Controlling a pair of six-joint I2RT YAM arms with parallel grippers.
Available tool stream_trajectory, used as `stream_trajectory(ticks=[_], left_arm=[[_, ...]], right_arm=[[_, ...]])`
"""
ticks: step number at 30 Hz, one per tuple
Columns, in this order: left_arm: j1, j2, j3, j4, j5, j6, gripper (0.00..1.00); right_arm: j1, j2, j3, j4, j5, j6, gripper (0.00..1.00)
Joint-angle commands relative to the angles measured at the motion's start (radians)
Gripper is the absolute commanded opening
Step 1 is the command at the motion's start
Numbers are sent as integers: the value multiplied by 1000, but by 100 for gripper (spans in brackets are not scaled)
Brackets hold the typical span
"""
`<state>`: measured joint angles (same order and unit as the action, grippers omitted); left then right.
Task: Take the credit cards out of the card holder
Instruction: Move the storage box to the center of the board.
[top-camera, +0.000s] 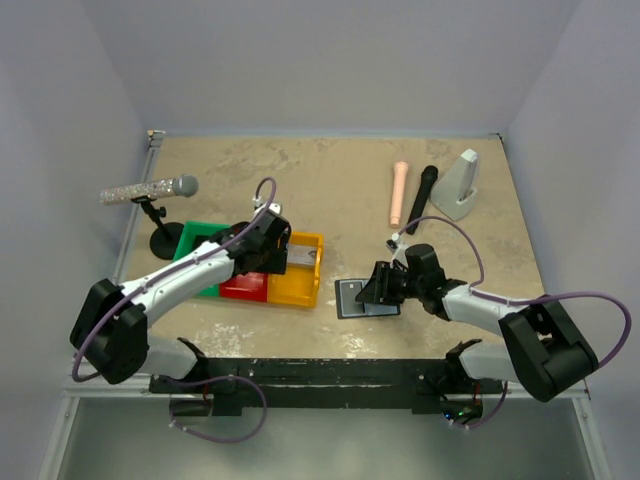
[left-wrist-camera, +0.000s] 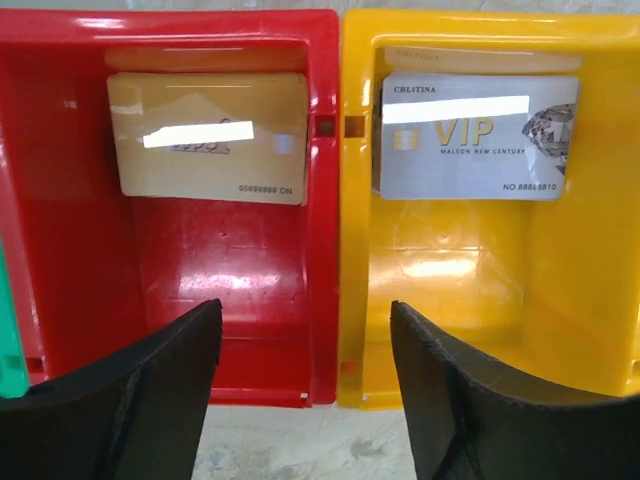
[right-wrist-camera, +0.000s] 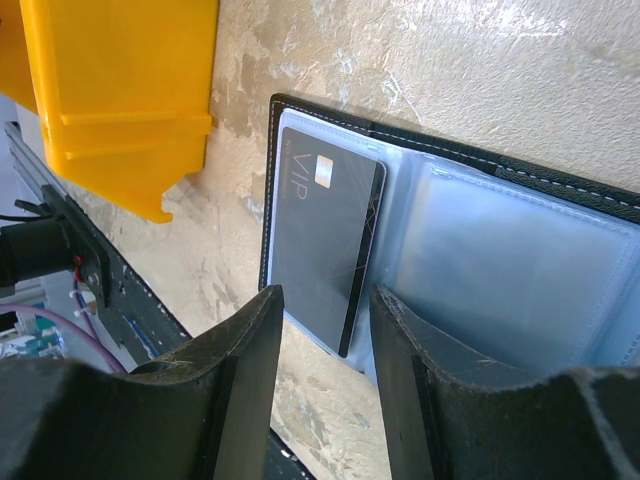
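Left pincer (left-wrist-camera: 305, 312) apart over bins (left-wrist-camera: 335, 250) holding tan card (left-wrist-camera: 210, 135) and silver card (left-wrist-camera: 475, 135); right pincer (right-wrist-camera: 328, 295) apart at frame bottom, straddling dark card (right-wrist-camera: 325, 215) in wallet (right-wrist-camera: 500, 260)

Overhead camera looks down; 2 close wrist cameras share yellow bin (left-wrist-camera: 450, 280).

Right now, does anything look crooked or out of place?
No. The dark card sits straight in the open card holder, its end within the holder's edge between the fingers of the right claw. The tan card in the red bin and the grey card in the yellow bin lie straight.
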<state>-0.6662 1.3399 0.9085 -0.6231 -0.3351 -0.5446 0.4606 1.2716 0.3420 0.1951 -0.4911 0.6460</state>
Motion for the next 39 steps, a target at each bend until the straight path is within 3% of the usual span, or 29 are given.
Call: stream_trajectory(ticks=[1, 10, 14, 21, 27, 39], left_arm=[[8, 60, 69, 25, 53, 48, 68], [10, 160, 86, 63, 54, 44, 31], [10, 177, 105, 63, 51, 55, 0], [10, 196, 240, 31, 2, 97, 0], [11, 301, 410, 28, -47, 152, 0], [56, 493, 602, 154, -21, 175, 0]], right_arm=[[-5, 0, 17, 18, -9, -22, 45], [-5, -12, 2, 32, -7, -19, 45], [-5, -9, 3, 35, -10, -19, 45], [-5, 2, 5, 41, -10, -19, 45], [-5, 3, 0, 40, -1, -19, 44], [-7, 2, 8, 24, 3, -19, 44]])
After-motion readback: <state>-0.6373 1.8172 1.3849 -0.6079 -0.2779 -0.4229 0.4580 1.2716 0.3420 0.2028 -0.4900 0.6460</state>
